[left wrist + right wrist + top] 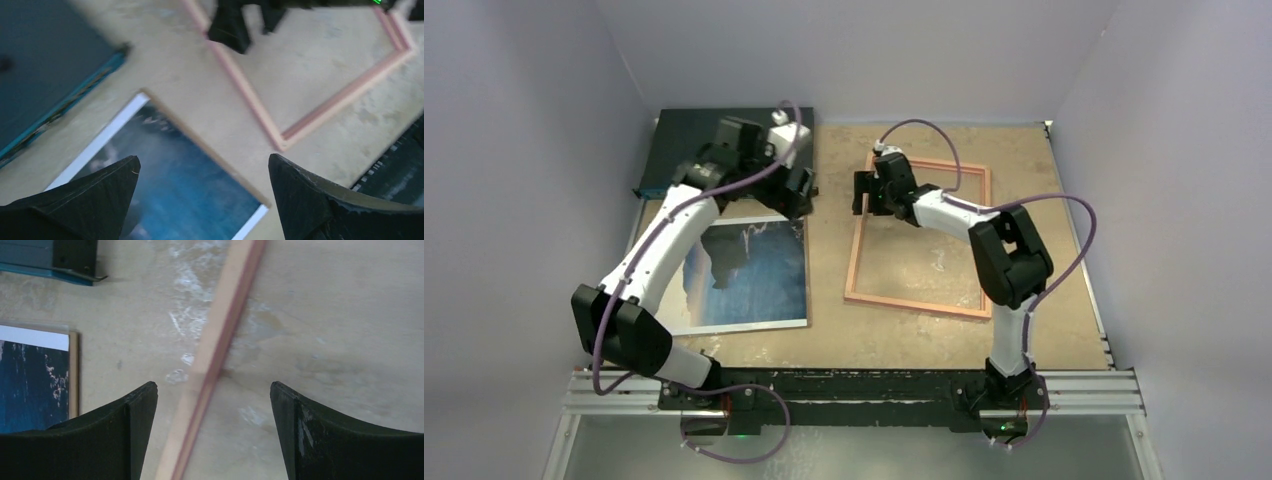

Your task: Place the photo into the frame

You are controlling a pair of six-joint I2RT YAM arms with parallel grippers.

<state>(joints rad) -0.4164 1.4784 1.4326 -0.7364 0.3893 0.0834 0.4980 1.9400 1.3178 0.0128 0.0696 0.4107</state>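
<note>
Hands spread on both arms: the left hand (202, 165), fingers apart and empty, hangs above the far right corner of the photo (175, 195). The photo lies face up on a brown backing board (74, 375) on the tabletop (1044, 300). The right hand (212, 390), likewise apart and empty, straddles the left rail of the pink frame (220, 335) from above; contact cannot be judged. Photo and frame lie side by side, apart, the photo's long axis running left to right, the frame's apparently near to far. The left hand is nearer the photo, which must travel rightward.
</note>
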